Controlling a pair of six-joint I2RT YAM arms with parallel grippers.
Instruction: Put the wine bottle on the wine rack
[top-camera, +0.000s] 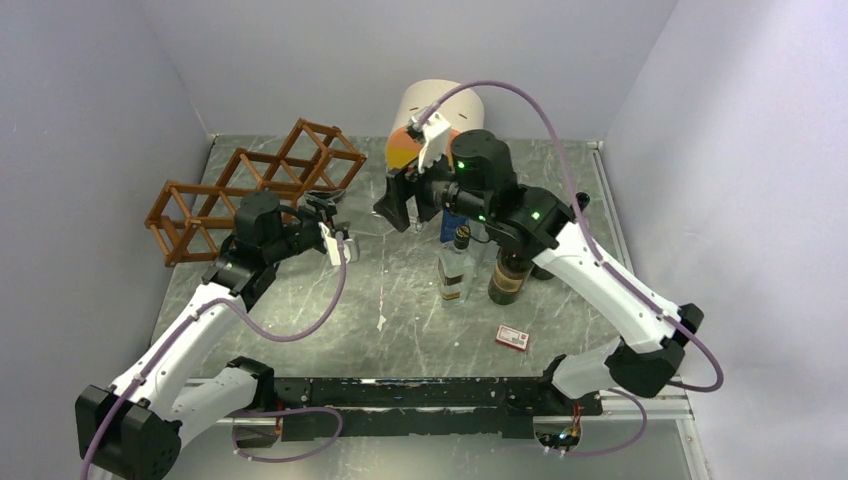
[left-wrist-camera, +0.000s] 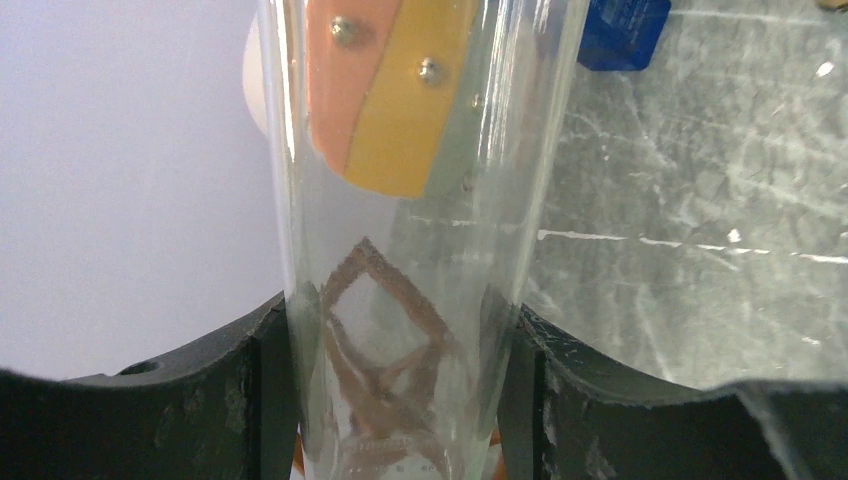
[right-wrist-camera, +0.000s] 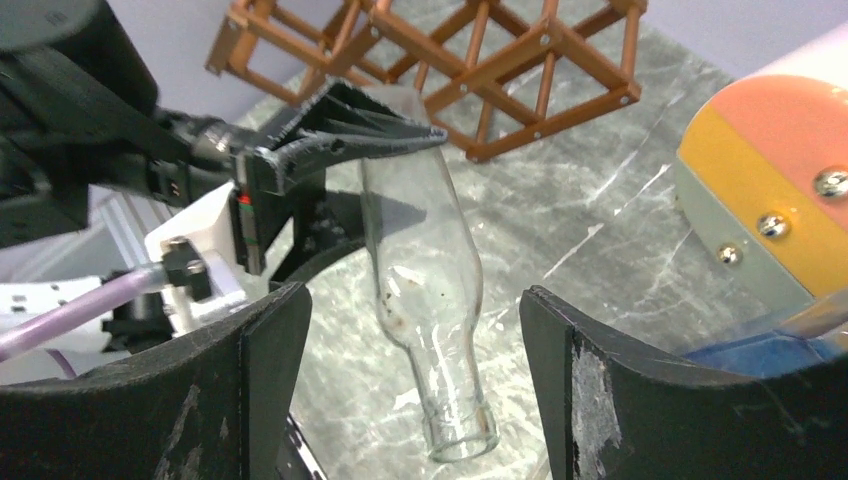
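Observation:
The wine bottle (right-wrist-camera: 425, 260) is clear glass and hangs in the air above the table, its neck pointing toward my right wrist camera. My left gripper (left-wrist-camera: 400, 340) is shut on its body, with a black finger pressed to each side; the same grip shows in the right wrist view (right-wrist-camera: 340, 135). My right gripper (right-wrist-camera: 410, 390) is open, its fingers (right-wrist-camera: 250, 380) standing either side of the neck without touching it. The wine rack (top-camera: 250, 180), a reddish-brown lattice, stands at the back left behind my left gripper (top-camera: 325, 215). My right gripper (top-camera: 400, 200) hovers mid-table.
A round cream-and-orange cabinet (top-camera: 425, 110) stands at the back centre. A clear bottle (top-camera: 455, 265) and a dark bottle (top-camera: 510, 270) stand upright under my right arm, a blue box (top-camera: 455, 225) behind them. A small red-and-white box (top-camera: 512, 338) lies near the front.

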